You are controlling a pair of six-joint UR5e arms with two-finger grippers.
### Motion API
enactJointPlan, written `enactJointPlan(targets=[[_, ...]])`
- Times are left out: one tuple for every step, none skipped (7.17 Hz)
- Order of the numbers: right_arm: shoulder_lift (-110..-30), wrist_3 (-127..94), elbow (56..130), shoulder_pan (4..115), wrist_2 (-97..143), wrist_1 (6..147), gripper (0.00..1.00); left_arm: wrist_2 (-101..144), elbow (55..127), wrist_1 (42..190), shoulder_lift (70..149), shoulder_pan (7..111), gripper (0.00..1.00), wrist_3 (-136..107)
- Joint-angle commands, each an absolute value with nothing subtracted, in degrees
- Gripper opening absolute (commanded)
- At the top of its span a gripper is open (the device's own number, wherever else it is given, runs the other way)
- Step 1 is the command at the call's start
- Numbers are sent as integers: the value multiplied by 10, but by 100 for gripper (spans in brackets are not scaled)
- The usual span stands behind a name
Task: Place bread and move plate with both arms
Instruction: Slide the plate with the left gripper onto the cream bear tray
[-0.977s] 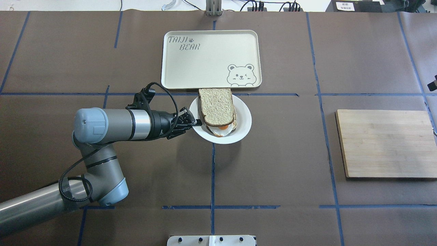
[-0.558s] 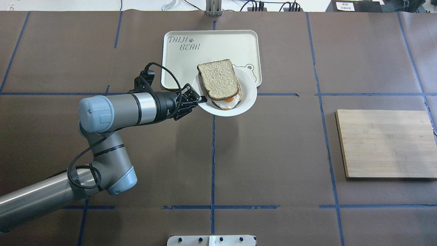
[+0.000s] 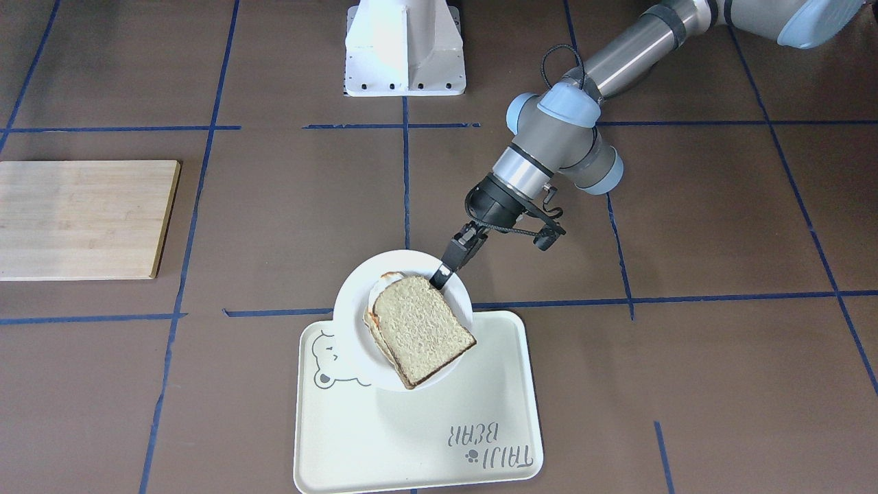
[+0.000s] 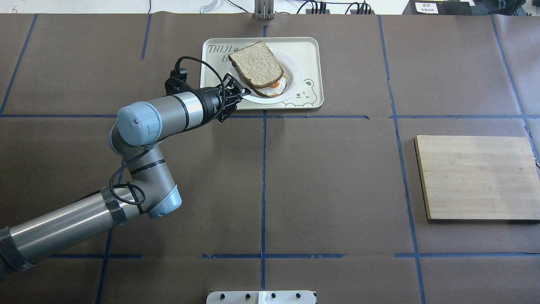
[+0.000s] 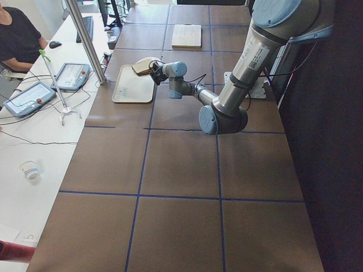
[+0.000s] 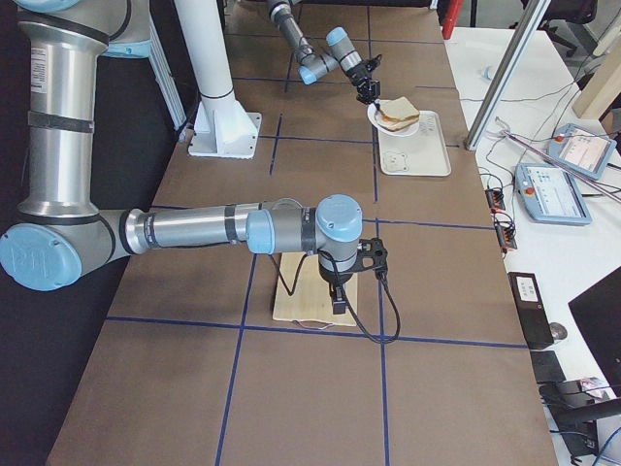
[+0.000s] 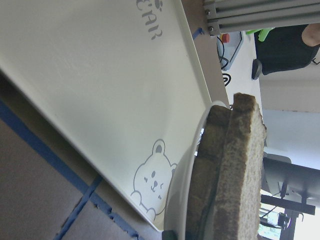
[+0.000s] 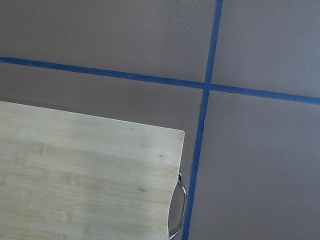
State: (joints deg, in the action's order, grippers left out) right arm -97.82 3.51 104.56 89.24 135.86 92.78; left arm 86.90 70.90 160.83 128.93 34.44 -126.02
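Note:
The bread [image 4: 255, 64] lies on top of an egg-topped slice [image 4: 276, 86] on the white plate [image 4: 295, 74]. My left gripper [image 4: 241, 93] is shut on the plate's rim on the left arm's side and holds it in the air over the cream tray [image 4: 310, 48]. In the front view the plate [image 3: 357, 295] hangs over the tray's robot-side edge, with the gripper [image 3: 439, 276] at its rim. The left wrist view shows the bread [image 7: 240, 165] edge-on above the tray [image 7: 100, 90]. My right gripper [image 6: 337, 291] hovers at the cutting board; I cannot tell its state.
A wooden cutting board [image 4: 476, 177] lies on the robot's right side of the table, and its corner shows in the right wrist view [image 8: 75, 175]. The white pedestal [image 3: 405, 44] stands at the robot's edge. Blue tape lines cross the brown table cover.
My left gripper has lifted the plate with the bread off the table and carried it away from the robot, over the tray. The cutting board has not moved.

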Motion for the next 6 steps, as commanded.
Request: enactJointPlan(targets=[[-991,37,1048,901,1360,927,100,862,606,1607,1341,357,0,-1271],[-990,36,1048,901,1360,927,100,853,566,1607,1367,357,0,-1271],[-990,36,1048,901,1360,927,100,853,534,1607,1388,357,0,-1271],[-989,35,1047,901,1360,927,100,853,512,1607,1401,356,0,-1271],[-989,35,1048,901,1360,927,100,853,507,1607,1401,356,12,-1271],[-988,33,1048,901,1360,926,100,853,506,1607,1400,356,60,-1269]])
